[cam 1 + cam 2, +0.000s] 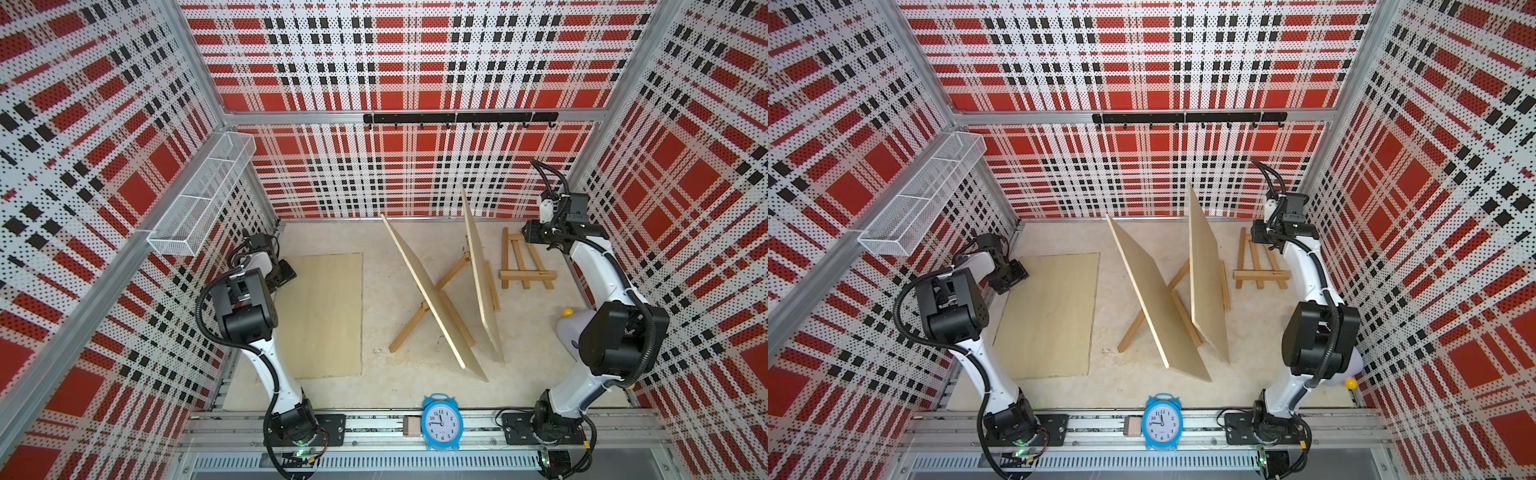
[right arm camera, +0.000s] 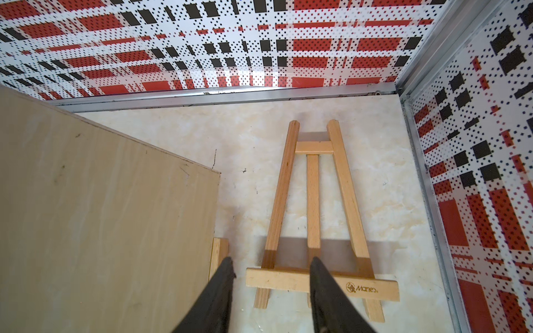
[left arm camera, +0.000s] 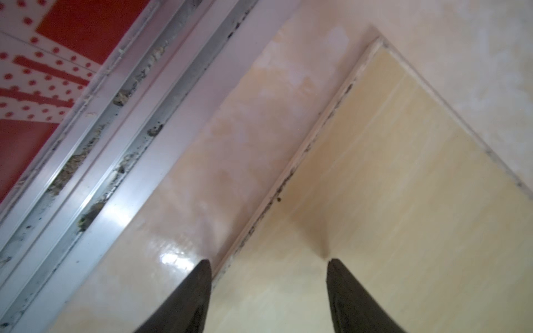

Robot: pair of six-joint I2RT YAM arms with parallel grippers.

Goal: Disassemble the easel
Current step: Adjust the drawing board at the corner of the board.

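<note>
1. Your loose easel (image 2: 313, 201) lies flat on the bench (image 1: 395, 386) at the far right, near the corner, with its ledge bar toward the near side.
2. Your right fingers (image 2: 213, 299) hang over that ledge end, spread apart with nothing between them.
3. Mid-bench, two more easels stand open. One wooden leg (image 1: 409, 328) shows below the left board (image 1: 432, 299). The right board (image 1: 482, 282) stands tilted just beside the loose easel.
4. A third board (image 1: 324, 316) lies flat at the left. Your left fingers (image 3: 187, 297) are spread and empty at its far left corner, one tip over the wood and one over bare bench.
5. The bench is pale and marbled. Perforated plaid panels in red, black and white close three sides.
6. A white wire basket (image 1: 199, 199) with three compartments hangs on the left wall.
7. A black hook rail (image 1: 457, 118) runs along the far wall.
8. A blue alarm clock (image 1: 441, 423) stands on the near rail.
</note>
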